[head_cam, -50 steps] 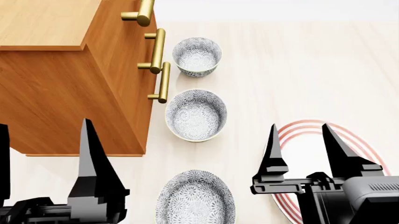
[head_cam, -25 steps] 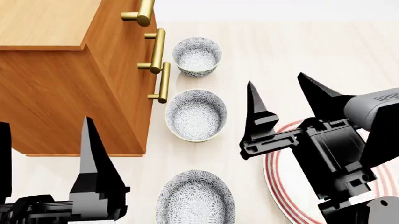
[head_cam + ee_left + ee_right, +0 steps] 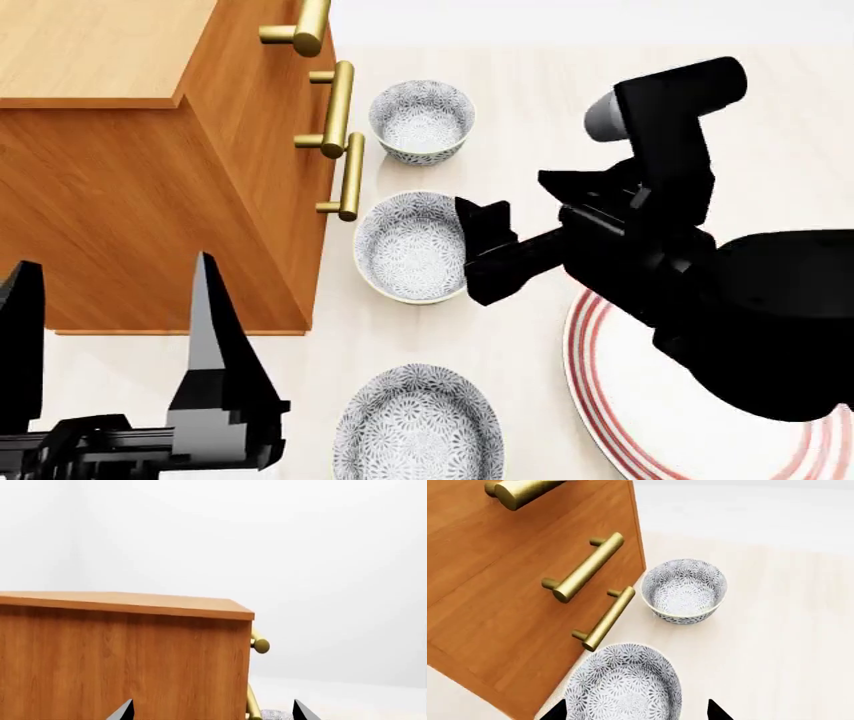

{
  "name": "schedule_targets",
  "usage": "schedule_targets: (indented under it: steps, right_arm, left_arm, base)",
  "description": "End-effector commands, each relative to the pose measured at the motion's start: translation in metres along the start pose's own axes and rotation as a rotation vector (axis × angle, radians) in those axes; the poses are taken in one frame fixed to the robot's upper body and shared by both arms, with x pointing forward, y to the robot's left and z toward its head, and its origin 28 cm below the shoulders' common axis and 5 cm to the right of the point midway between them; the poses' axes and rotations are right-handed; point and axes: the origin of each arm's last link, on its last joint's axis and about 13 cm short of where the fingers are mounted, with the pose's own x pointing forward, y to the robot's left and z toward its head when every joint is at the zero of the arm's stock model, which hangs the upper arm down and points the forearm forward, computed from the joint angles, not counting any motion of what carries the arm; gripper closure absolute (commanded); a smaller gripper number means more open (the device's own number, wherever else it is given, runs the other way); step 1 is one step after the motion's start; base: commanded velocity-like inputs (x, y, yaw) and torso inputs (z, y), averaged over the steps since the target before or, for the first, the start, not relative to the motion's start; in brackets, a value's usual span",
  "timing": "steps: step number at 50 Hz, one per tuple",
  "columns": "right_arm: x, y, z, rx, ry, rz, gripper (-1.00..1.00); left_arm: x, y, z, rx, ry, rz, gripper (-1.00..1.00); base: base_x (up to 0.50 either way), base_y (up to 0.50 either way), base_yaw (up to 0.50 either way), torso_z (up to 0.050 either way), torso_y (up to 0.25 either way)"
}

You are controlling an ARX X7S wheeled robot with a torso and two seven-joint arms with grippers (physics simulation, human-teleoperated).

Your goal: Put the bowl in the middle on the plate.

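Observation:
Three speckled grey-blue bowls stand in a row beside the cabinet. The bowl in the middle (image 3: 416,247) sits upright, with my right gripper (image 3: 523,215) hovering at its right rim. In the right wrist view that bowl (image 3: 624,685) lies between the two spread fingertips of the right gripper (image 3: 635,712), which is open and holds nothing. The plate (image 3: 603,420), white with red rings, lies at the lower right, largely hidden by my right arm. My left gripper (image 3: 118,350) is open and empty, low at the left by the cabinet front; its tips (image 3: 212,715) frame the cabinet corner.
A wooden cabinet (image 3: 147,180) with brass bar handles (image 3: 350,176) stands right next to the bowls on their left. The far bowl (image 3: 422,122) and the near bowl (image 3: 419,425) flank the middle one. A pale tabletop (image 3: 561,100) stretches to the right.
My right arm has swung up off the plate and forward-left, tipping downward until its open fingers hover at the middle bowl's right rim. The left gripper has barely shifted. The bowls have not moved.

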Motion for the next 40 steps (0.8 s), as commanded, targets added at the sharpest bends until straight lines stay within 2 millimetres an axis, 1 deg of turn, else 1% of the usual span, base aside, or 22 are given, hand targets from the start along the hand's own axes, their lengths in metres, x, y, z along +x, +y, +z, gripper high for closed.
schedule_targets:
  steps: [1,8,17,24,31,40]
  right_arm:
    - [0.016,-0.009,0.02,-0.025,0.179,0.033,-1.0]
    - [0.022,-0.013,0.028,-0.043,0.177,0.008,-1.0]
    - [0.033,-0.015,0.038,-0.07,0.263,0.006,-1.0]
    - [0.039,-0.018,0.038,-0.083,0.32,0.008,-1.0]
    - [0.044,-0.022,0.039,-0.034,0.347,0.003,-1.0]
    - [0.06,-0.025,0.038,-0.009,0.383,-0.009,-1.0]
  left_arm:
    - [0.0,0.0,-0.002,0.001,0.011,-0.003,-1.0]
    - [0.0,-0.001,-0.002,-0.002,0.015,-0.008,-1.0]
    - [0.0,-0.001,-0.004,0.002,0.019,-0.01,-1.0]
    - [0.0,-0.001,-0.004,0.004,0.017,-0.006,-1.0]
    - [-0.001,-0.001,-0.005,0.007,0.021,-0.009,-1.0]
    - [0.0,0.0,-0.005,0.01,0.019,-0.006,-1.0]
  base:
    - [0.0,0.0,0.0,0.0,0.0]
    - [0.0,0.0,0.0,0.0,0.0]
    - [0.0,0.0,0.0,0.0,0.0]
    - [0.0,0.0,0.0,0.0,0.0]
    - [0.0,0.0,0.0,0.0,0.0]
    - [0.0,0.0,0.0,0.0,0.0]
